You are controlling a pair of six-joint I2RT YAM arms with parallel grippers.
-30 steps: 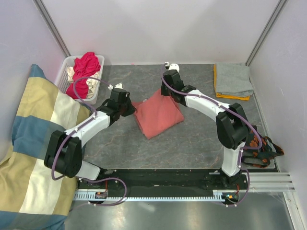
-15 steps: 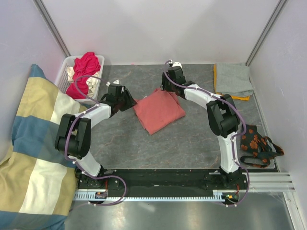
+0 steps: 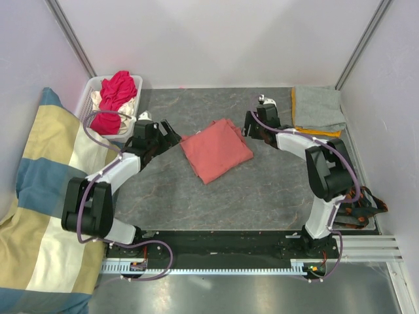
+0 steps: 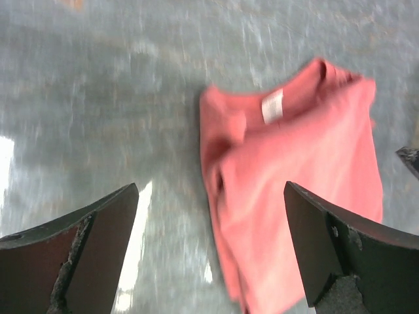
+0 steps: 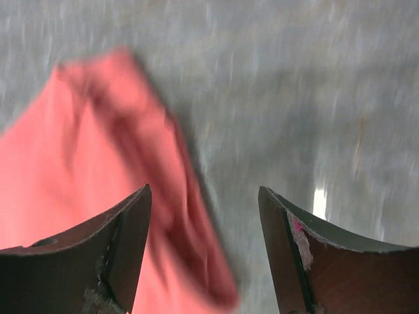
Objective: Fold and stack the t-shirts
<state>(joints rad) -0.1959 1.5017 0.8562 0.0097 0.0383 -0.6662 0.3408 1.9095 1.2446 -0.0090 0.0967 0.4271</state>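
A folded salmon-pink t-shirt lies flat on the grey table, its white neck label showing in the left wrist view. My left gripper stands open just left of it, with nothing between its fingers. Off the shirt's right corner, my right gripper is open and empty too. The shirt's edge runs under that gripper's left finger. A folded grey t-shirt rests on an orange one at the back right. Magenta-red and cream tees fill the basket.
The white lattice basket stands at the back left. A big striped cushion lies along the left side. A dark flower-patterned cloth lies at the right edge near the right arm's base. Walls close in behind and at both sides.
Both grippers have opened and let go of the pink t-shirt. The left one drew back to the left, the right one to the right. The shirt now lies flat between them.
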